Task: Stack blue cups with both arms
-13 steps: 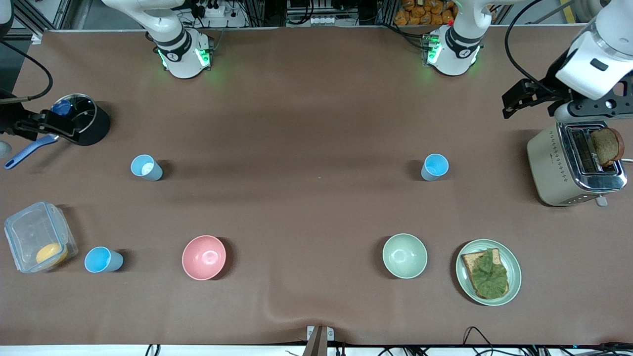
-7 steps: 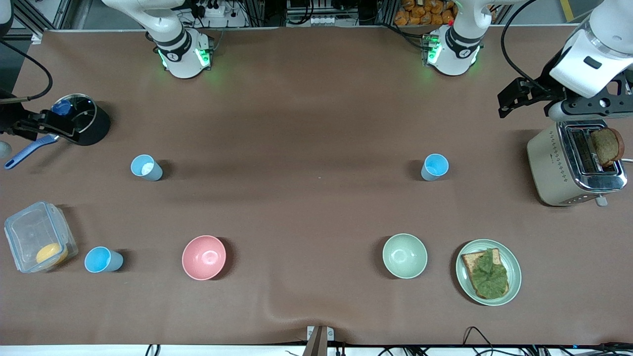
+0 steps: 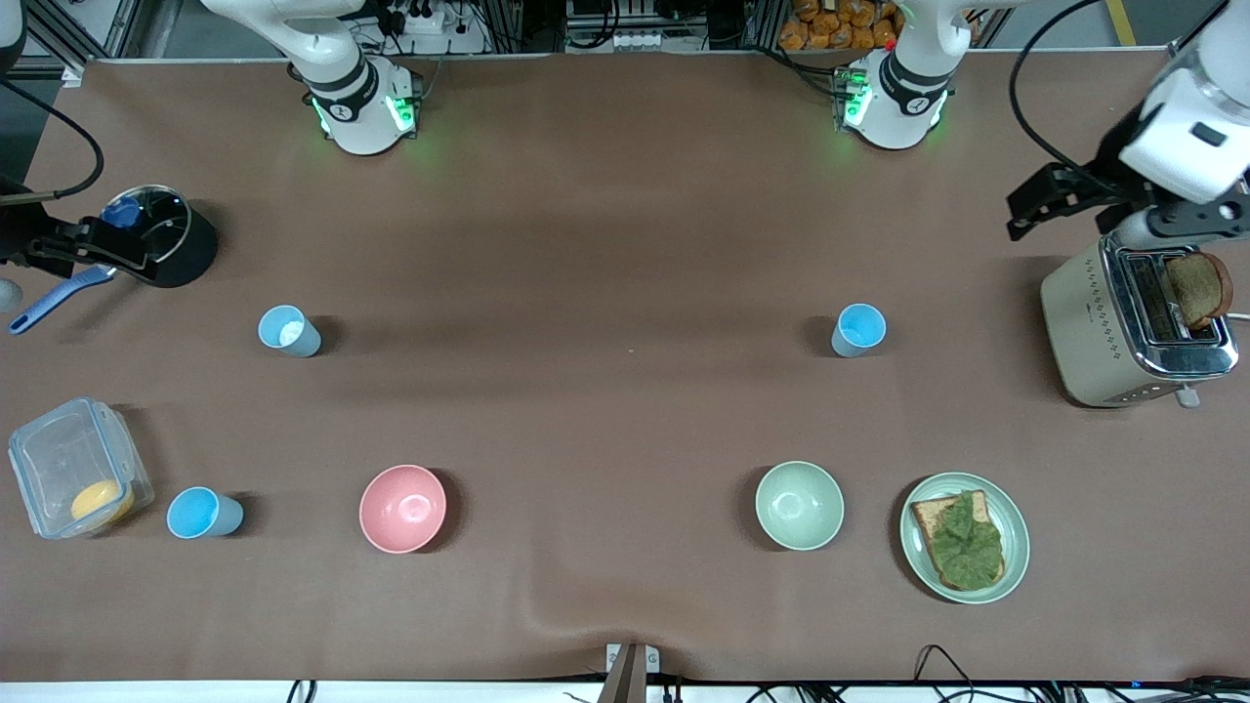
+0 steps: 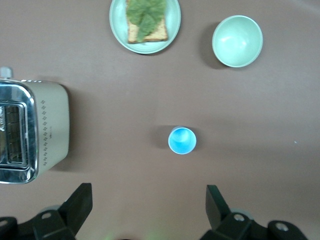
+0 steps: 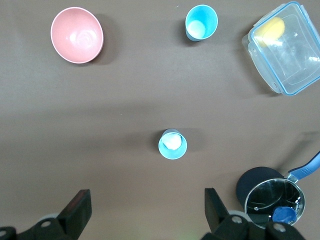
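Three light-blue cups stand upright and apart on the brown table. One cup is toward the left arm's end and shows in the left wrist view. A second cup is toward the right arm's end and shows in the right wrist view. The third cup stands nearer the front camera, beside a clear box, and also shows in the right wrist view. My left gripper is open and empty, high over the table by the toaster. My right gripper is open and empty, high up near the black pot.
A pink bowl and a pale green bowl stand near the front edge. A plate holds toast with greens. A toaster with bread, a clear box and a black pot stand at the table's ends.
The left arm's hand has shifted a little over the toaster, toward the table's end. The right arm and the cups have not moved.
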Robot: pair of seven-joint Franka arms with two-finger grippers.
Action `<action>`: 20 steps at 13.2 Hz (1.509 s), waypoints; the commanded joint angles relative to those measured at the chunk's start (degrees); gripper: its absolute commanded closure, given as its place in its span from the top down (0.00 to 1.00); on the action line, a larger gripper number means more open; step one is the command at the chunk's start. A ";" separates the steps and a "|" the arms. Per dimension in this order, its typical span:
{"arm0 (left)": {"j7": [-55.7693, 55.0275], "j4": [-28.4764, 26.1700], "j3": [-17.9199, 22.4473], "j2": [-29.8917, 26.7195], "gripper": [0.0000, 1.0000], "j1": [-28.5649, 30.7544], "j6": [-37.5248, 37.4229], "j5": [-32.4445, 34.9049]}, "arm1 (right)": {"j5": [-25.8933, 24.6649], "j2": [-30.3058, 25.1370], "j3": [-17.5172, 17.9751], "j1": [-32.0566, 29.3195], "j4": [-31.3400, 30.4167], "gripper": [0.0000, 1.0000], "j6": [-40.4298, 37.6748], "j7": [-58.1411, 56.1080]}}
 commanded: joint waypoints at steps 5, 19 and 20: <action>1.04 0.24 -0.93 2.44 1.00 3.78 -0.11 -1.13 | -0.06 -0.07 -0.01 -0.10 0.40 1.00 -0.53 0.16; -0.19 0.41 -0.32 2.09 1.00 6.41 -0.90 1.15 | -0.06 -0.07 -0.01 -0.19 0.40 1.00 -0.71 0.16; -0.11 0.59 -0.23 1.83 1.00 6.32 -0.90 1.24 | -0.06 -0.07 -0.01 -0.19 0.40 1.00 -0.71 0.16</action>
